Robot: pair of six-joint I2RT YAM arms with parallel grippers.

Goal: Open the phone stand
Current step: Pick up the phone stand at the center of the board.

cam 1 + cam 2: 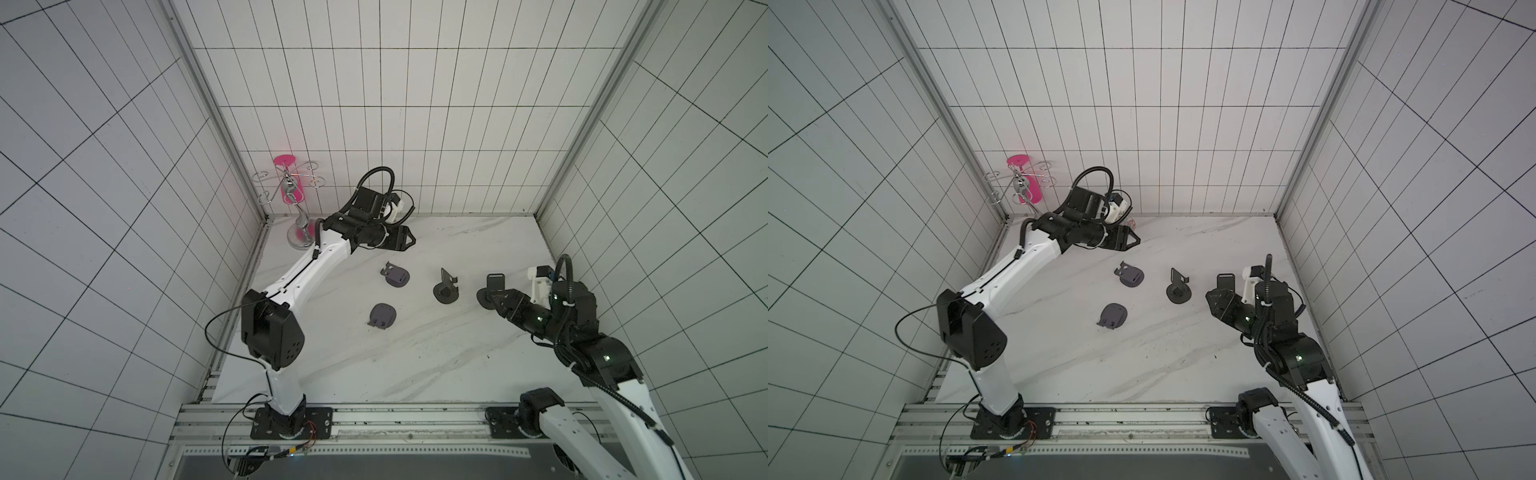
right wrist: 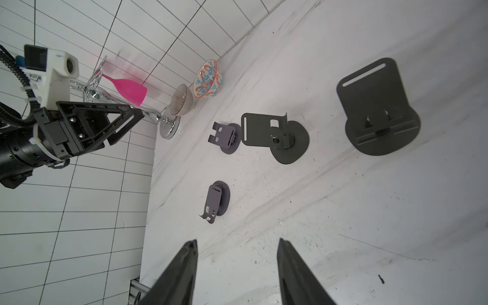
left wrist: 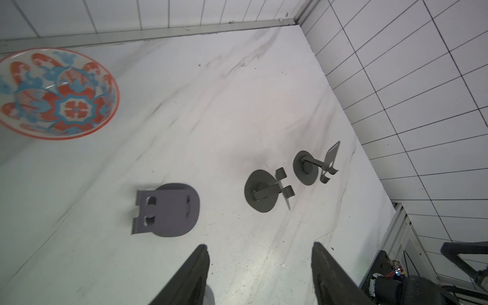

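Several phone stands sit on the white marble table [image 1: 415, 353]. Two purple-grey ones lie folded, one [image 1: 395, 276] [image 3: 169, 210] [image 2: 225, 136] farther back, one [image 1: 382, 316] [image 2: 216, 200] nearer. Two dark grey ones stand with their plates raised: one mid-table [image 1: 445, 289] [image 3: 264, 192] [image 2: 280, 134], one to its right [image 1: 493, 286] [image 3: 307, 167] [image 2: 380, 121]. My left gripper [image 1: 409, 241] [image 3: 260, 248] hovers open behind the far purple stand, holding nothing. My right gripper [image 1: 494, 301] [image 2: 237, 243] is open and empty, well above the table.
A patterned red and blue bowl [image 3: 58, 92] [image 2: 208, 79] and a brown striped bowl [image 2: 181, 100] stand by the back wall. A chrome glass rack [image 1: 301, 232] with a pink glass [image 1: 286, 166] fills the back left corner. Tiled walls close in three sides.
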